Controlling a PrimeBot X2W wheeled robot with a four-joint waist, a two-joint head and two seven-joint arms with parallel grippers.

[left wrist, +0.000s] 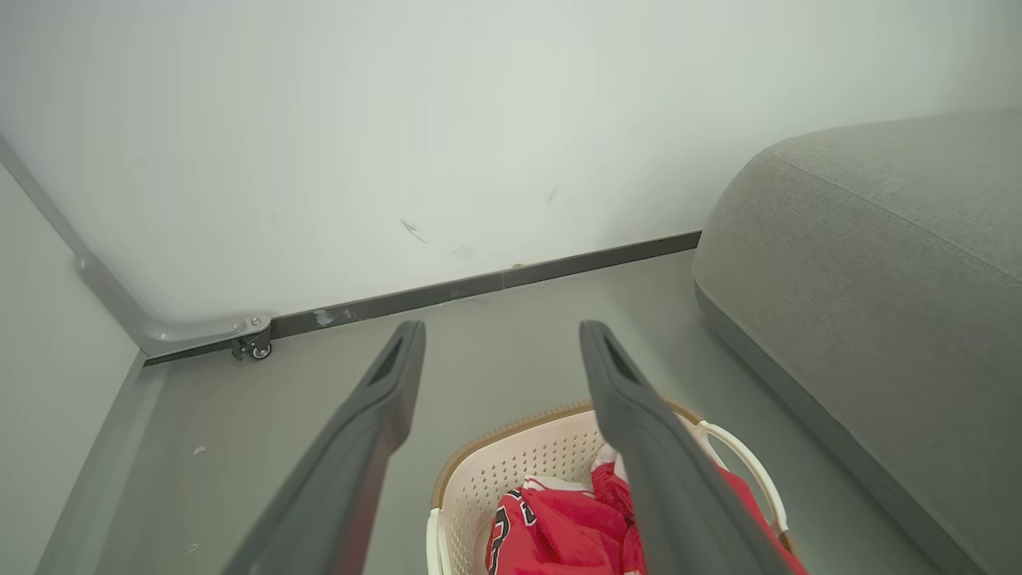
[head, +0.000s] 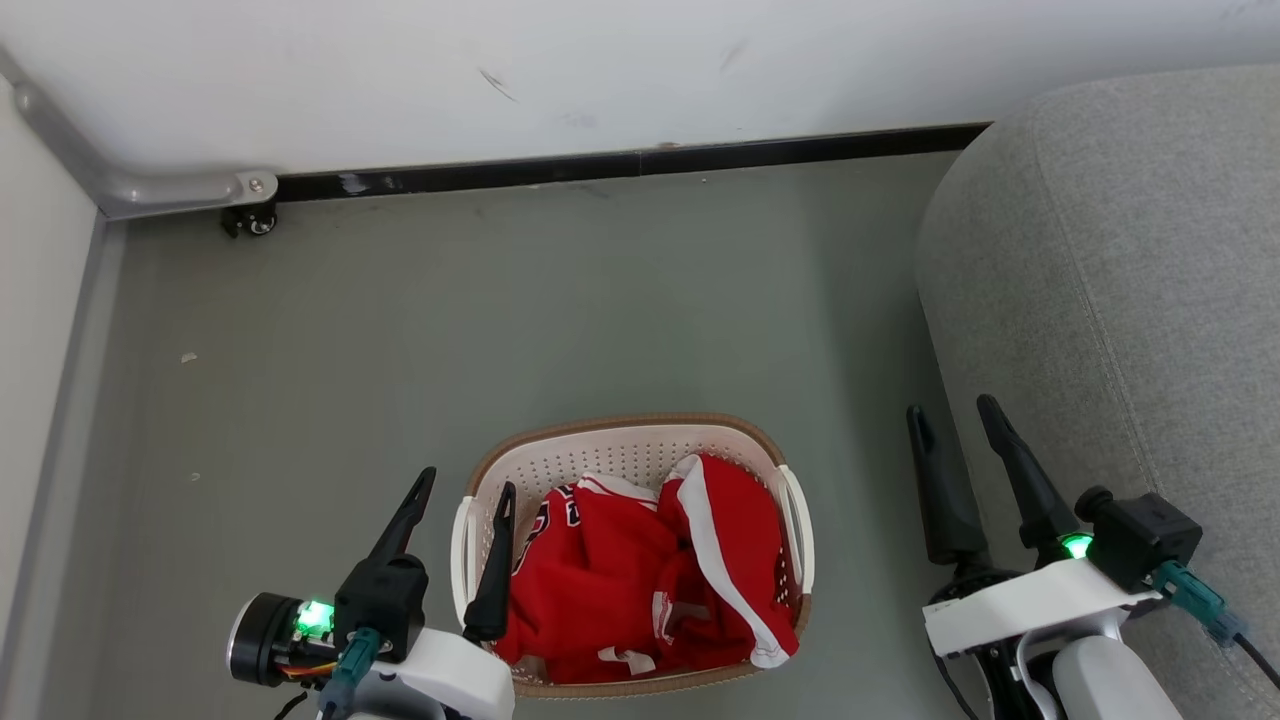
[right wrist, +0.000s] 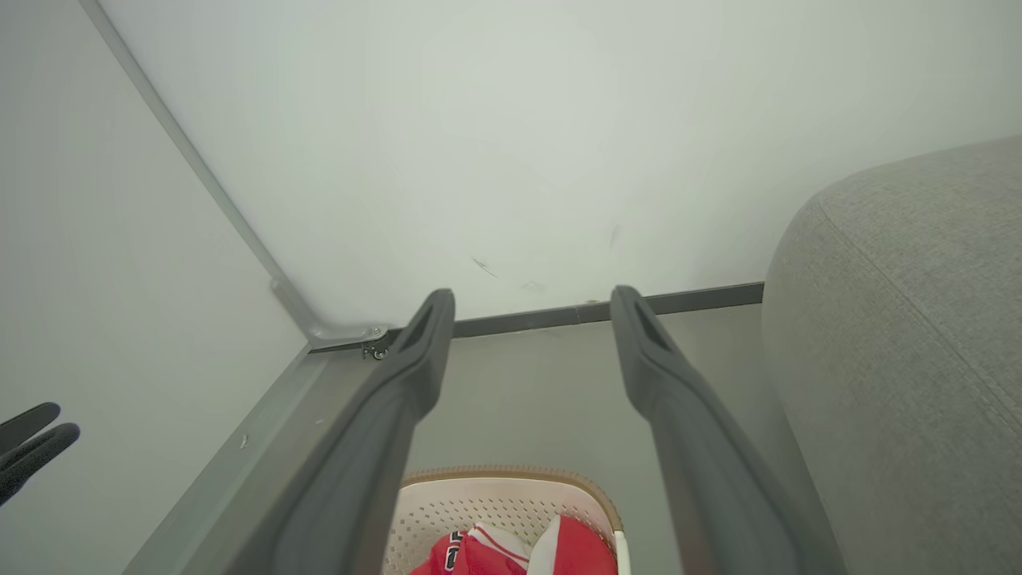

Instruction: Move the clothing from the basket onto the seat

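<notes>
Seen from my control desk: the basket (head: 625, 423) stands on the grey-green floor (head: 500, 320) just in front of my robot, with the red clothing (head: 610, 600) heaped inside it. The jersey (head: 585, 560) with dark lettering lies on the left of the heap. The garment with the wide white trim (head: 735, 520) is draped on the right, its edge reaching the near right rim. My left pincer (head: 469, 479) hangs with fingers spread wide, gripping nothing. In the head view its inner finger crosses the basket's left handle, though I cannot tell whether it touches. My right pincer (head: 951, 405) is likewise spread and empty, poised with one finger over bare floor and the other over the seat (head: 1120, 300), close to the sofa's rounded edge. The light-grey seat rises at right, apart from the basket. Behind, a white wall (head: 600, 70) meets the floor at a black skirting strip (head: 640, 160), and a small castor (head: 255, 222) sits in the left corner beneath a grey metal rail (head: 150, 190)
</notes>
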